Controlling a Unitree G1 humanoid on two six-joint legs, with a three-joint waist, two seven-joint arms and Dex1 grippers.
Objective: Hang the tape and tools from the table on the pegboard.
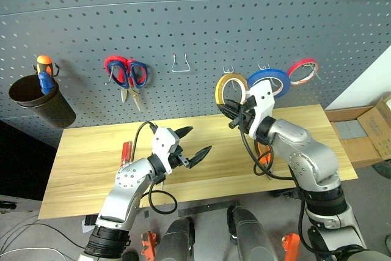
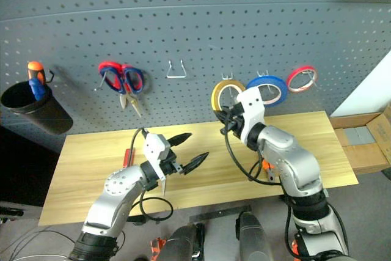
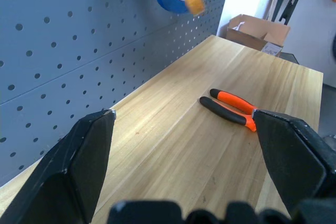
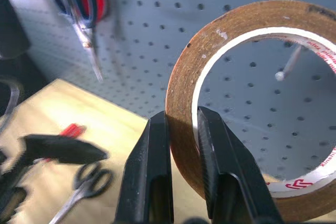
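My right gripper [image 4: 181, 129] is pinching the rim of the yellow tape [image 1: 230, 88], one finger inside the ring and one outside, and holds it up against the pegboard [image 1: 183, 22]. In the right wrist view a bare metal peg [image 4: 287, 68] shows through the ring's opening, just beyond my fingers, so I judge I am about to thread the tape onto it. Just past the tape on the board hang a blue roll [image 1: 270, 80] and, further along, a thin red roll [image 1: 303, 70].

My left gripper [image 1: 194, 145] hangs open and empty over the surface [image 1: 91, 151], lower than the right one and apart from it. Ahead of it, in the left wrist view, the orange-and-black pliers [image 3: 231, 108] lie flat on the wood. Close beside the left arm lies the red-handled screwdriver [image 1: 125, 151], and the right wrist view shows the small black scissors [image 4: 89, 182] on the wood too. So three tools are yet to be hung.

The risks, as I judge them: the pinch covers only a narrow bit of the rim, so the ring could pivot or slip if it bumps the peg tip. If I release before the ring sits over the peg, the tape will drop to the surface. The blue roll hangs close enough that a sideways drift might knock it.
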